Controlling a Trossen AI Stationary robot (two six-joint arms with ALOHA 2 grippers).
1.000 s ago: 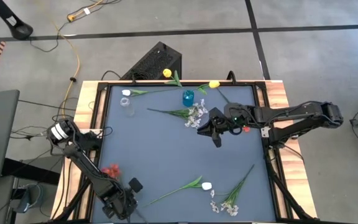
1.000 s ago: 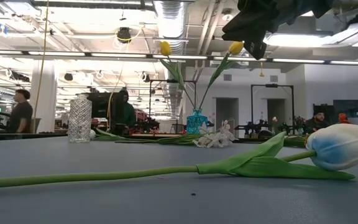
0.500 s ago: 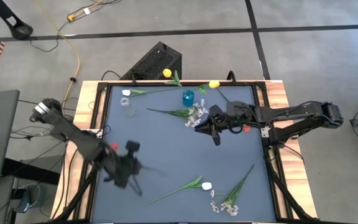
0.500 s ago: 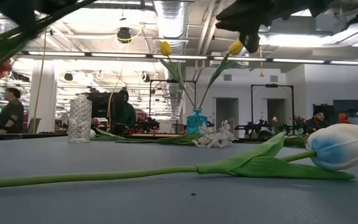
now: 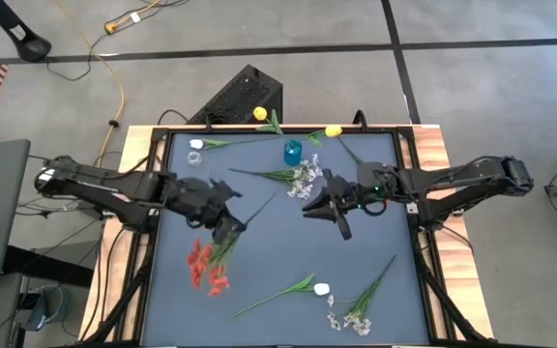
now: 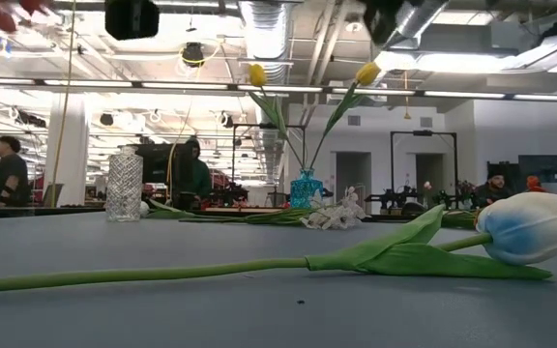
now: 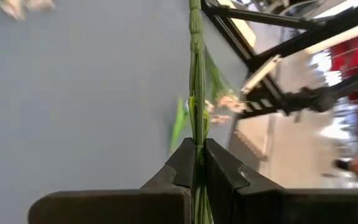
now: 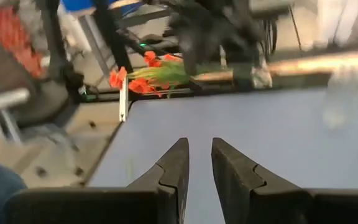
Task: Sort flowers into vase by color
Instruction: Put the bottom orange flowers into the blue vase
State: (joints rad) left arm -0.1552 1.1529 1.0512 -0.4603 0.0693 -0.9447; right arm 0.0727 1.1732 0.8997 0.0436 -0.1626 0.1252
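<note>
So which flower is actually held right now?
The red flower: its stem is clamped in the left gripper, off the table. The other loose flowers lie on the table.

No words to read

No letters, numbers, labels, brand names or signs can be read in any of the views, not on the table, the arms, the vases or the room behind.
</note>
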